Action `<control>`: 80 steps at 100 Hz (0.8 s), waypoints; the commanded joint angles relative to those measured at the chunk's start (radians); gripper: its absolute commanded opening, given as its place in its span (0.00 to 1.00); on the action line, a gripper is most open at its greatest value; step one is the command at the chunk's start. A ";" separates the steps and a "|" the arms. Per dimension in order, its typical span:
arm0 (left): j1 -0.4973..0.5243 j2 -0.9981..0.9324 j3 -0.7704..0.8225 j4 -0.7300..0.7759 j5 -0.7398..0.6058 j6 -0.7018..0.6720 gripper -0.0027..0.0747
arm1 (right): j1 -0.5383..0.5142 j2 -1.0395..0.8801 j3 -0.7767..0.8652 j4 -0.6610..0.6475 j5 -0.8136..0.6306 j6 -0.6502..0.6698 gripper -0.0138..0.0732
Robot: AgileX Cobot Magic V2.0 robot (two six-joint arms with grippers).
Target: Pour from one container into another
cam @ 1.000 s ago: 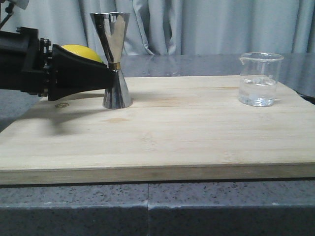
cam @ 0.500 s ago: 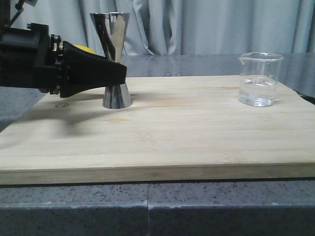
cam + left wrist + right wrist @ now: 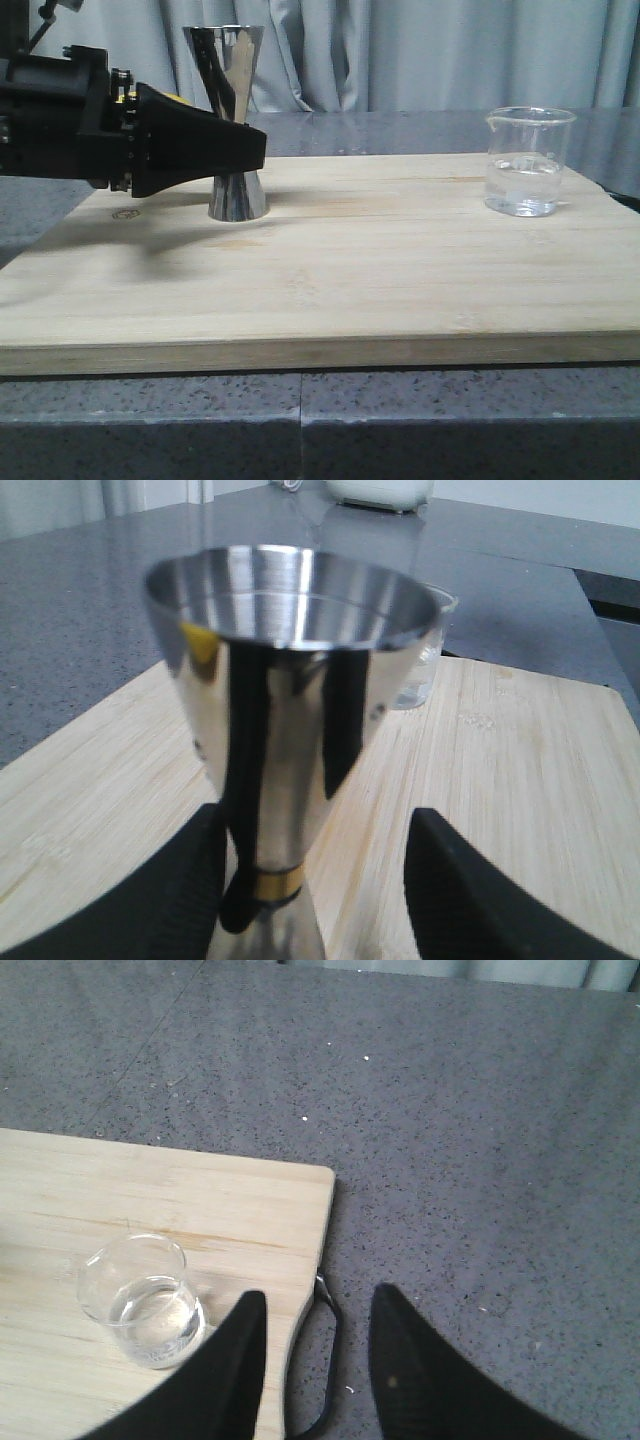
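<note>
Since a second ago the left gripper (image 3: 255, 150) has slid rightward across the front view; its black fingers now cover the jigger's (image 3: 226, 65) waist and gold band, which showed earlier. The jigger stands upright at the far left of the wooden board (image 3: 330, 270), unmoved, and the beaker (image 3: 527, 162) stays near the far right edge, holding clear liquid.

From the left wrist, the jigger (image 3: 290, 680) stands between the two fingers (image 3: 470, 900) — jaws apart, with a clear gap only on the right side of its waist.

From the right wrist, the right gripper (image 3: 315, 1350) hovers with jaws apart over the board's corner (image 3: 280, 1210); the beaker (image 3: 140, 1300) sits just beside one finger, outside the jaws.
</note>
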 commanded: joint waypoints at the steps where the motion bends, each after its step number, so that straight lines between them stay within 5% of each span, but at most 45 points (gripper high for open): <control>1: -0.009 -0.032 -0.025 -0.067 -0.204 0.004 0.44 | 0.000 0.000 -0.033 0.012 -0.081 -0.008 0.39; 80: -0.009 -0.032 -0.025 -0.068 -0.204 0.004 0.18 | 0.000 0.000 -0.033 0.012 -0.083 -0.008 0.39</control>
